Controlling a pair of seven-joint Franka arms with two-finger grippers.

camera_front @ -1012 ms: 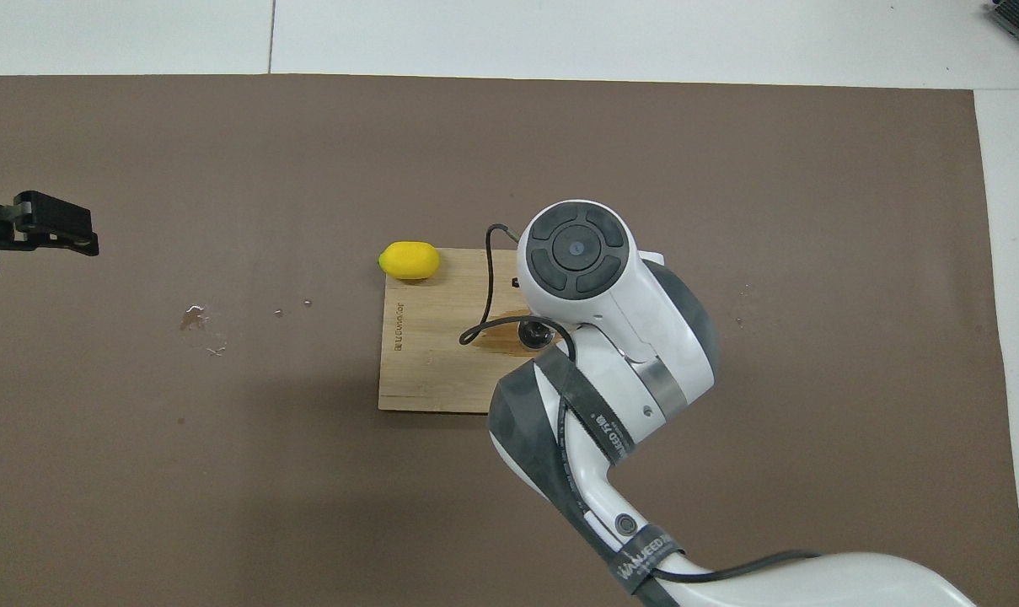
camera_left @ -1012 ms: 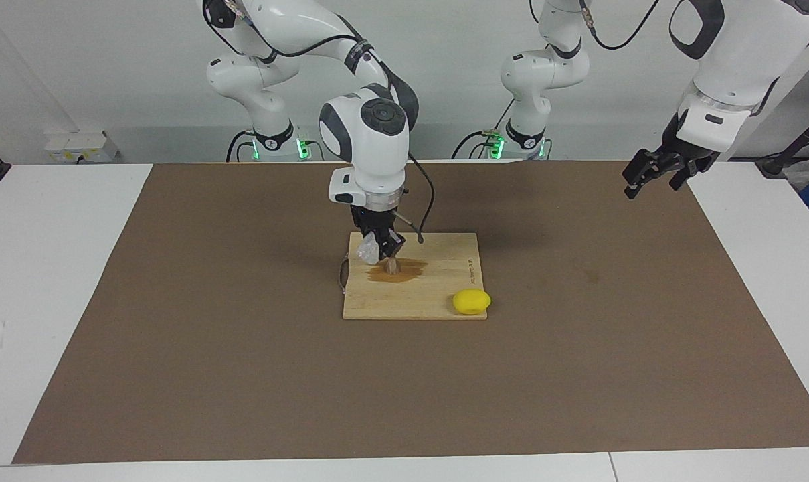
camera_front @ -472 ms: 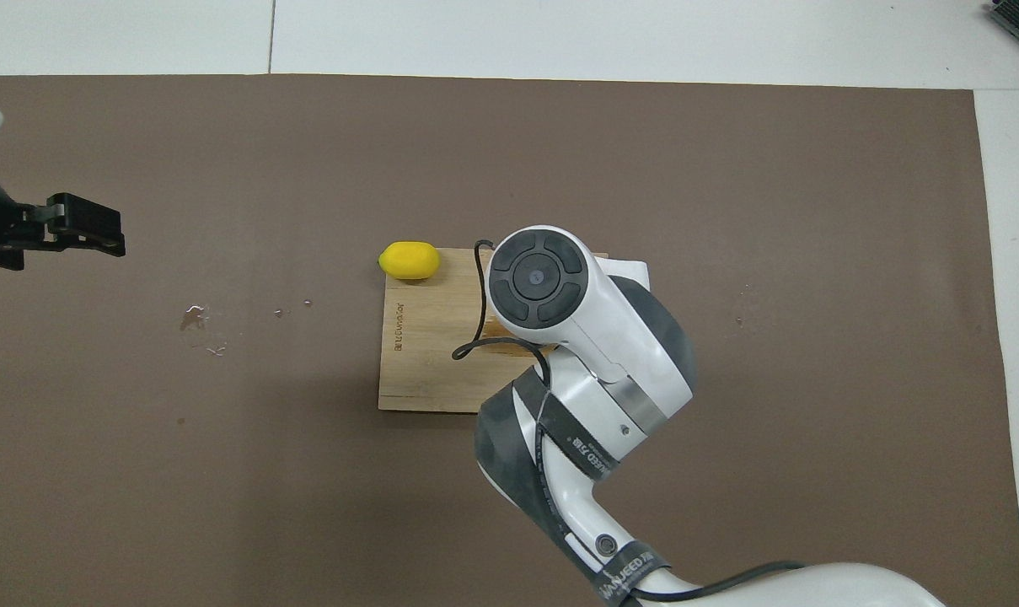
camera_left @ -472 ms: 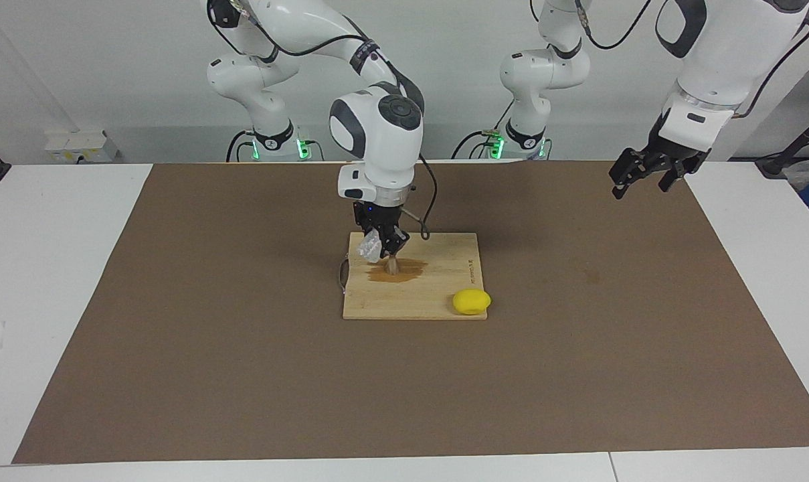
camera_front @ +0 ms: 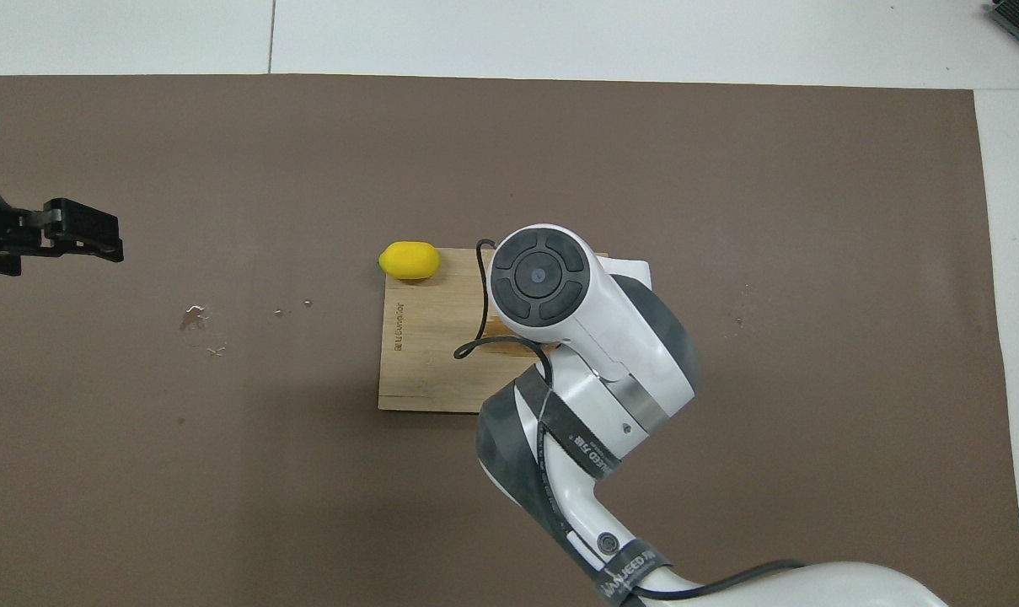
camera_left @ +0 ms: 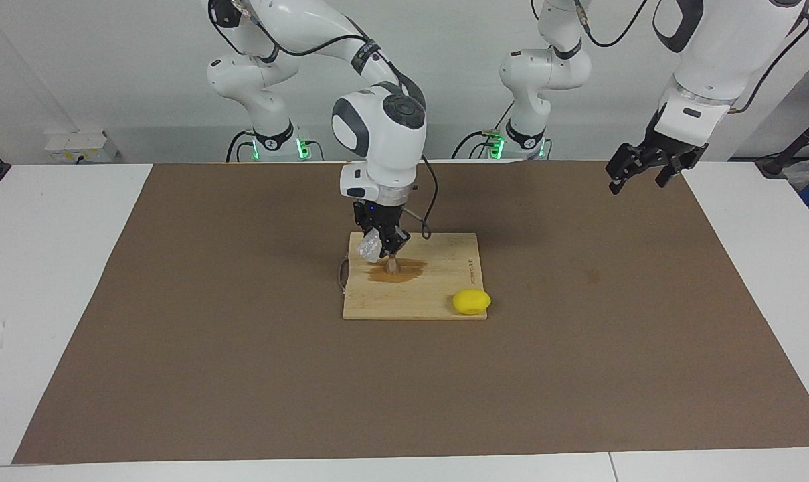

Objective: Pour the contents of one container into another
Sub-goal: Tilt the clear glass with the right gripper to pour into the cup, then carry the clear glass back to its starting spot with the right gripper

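My right gripper [camera_left: 382, 249] is clamped on the clear glass tumbler [camera_left: 369, 247], tipped over the metal jigger [camera_left: 392, 266] standing on the wooden board [camera_left: 437, 288], a brown wet patch [camera_left: 404, 271] spread around its foot. A lemon [camera_left: 472, 301] rests at the board's corner farther from me. My left gripper [camera_left: 638, 171] waits, fingers spread, over the mat [camera_left: 578, 321] at its own end.
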